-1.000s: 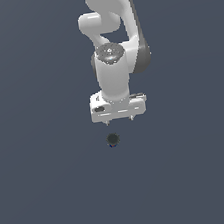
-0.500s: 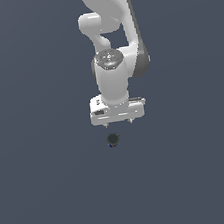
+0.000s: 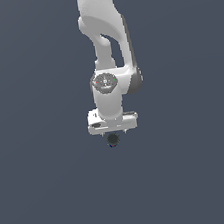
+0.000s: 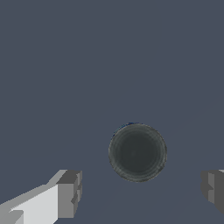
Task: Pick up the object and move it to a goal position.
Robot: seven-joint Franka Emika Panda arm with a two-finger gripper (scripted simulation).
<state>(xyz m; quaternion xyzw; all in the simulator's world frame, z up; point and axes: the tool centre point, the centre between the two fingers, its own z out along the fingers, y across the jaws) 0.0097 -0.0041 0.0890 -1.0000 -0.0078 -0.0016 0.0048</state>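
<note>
Claw (image 4: 139, 192) spread wide, fingers (image 4: 69, 194) well apart, gripping nothing. The can (image 4: 137, 152) (dark grey top facing the wrist camera) sits on the grey floor (image 3: 193, 173), just below the arm's (image 3: 105, 44) hand, not touching either finger.

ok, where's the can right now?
In the exterior view the can sits on the bare floor near centre, just below the gripper. The wrist view shows its dark top between the open fingers, untouched.
</note>
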